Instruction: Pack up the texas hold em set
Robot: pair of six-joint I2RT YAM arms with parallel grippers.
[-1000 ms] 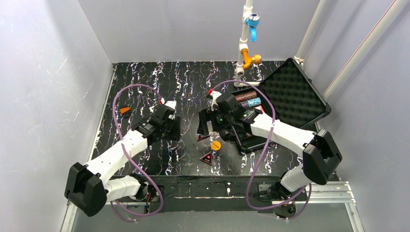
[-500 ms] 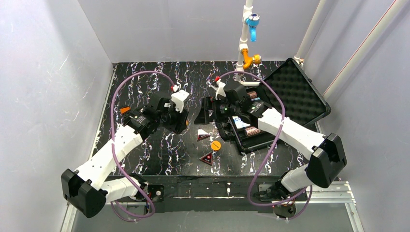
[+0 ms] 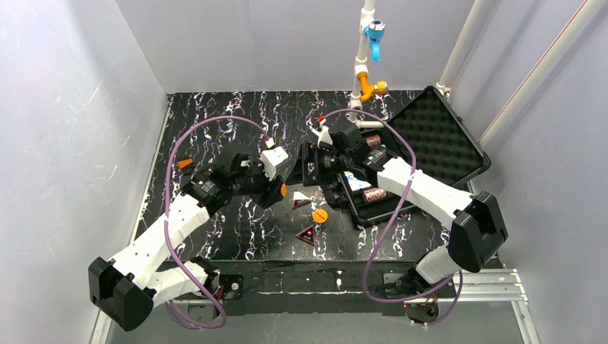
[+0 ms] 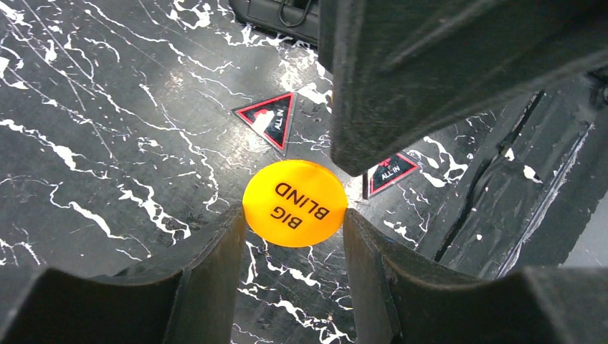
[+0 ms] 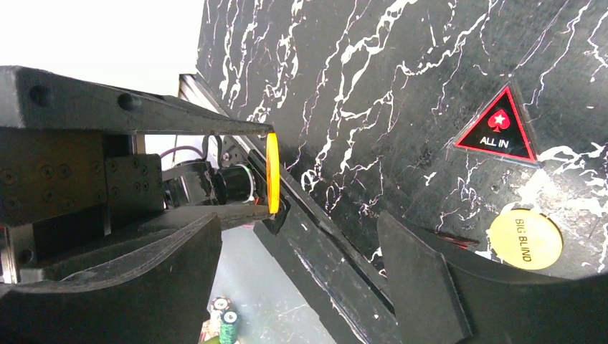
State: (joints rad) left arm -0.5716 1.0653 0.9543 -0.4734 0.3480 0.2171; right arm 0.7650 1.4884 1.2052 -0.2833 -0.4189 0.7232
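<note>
black rectangular hard case point(image 3: 439, 140), foam-lined lid raised, far right on the black white-veined table point(image 3: 229, 118). left gripper point(image 3: 278, 188) pinches the orange round "big blind" disc point(image 4: 295, 203) by its rim, above mid-table, left of the case. right gripper point(image 3: 308, 170) faces it, fingers spread, empty. i judge the disc light, stiff, slick-faced: i would take it on the free rim, squarely, lest it pivot out. a second orange disc point(image 3: 320, 215) and small dark triangular "all in" markers point(image 3: 301, 203) lie flat nearby.
</note>
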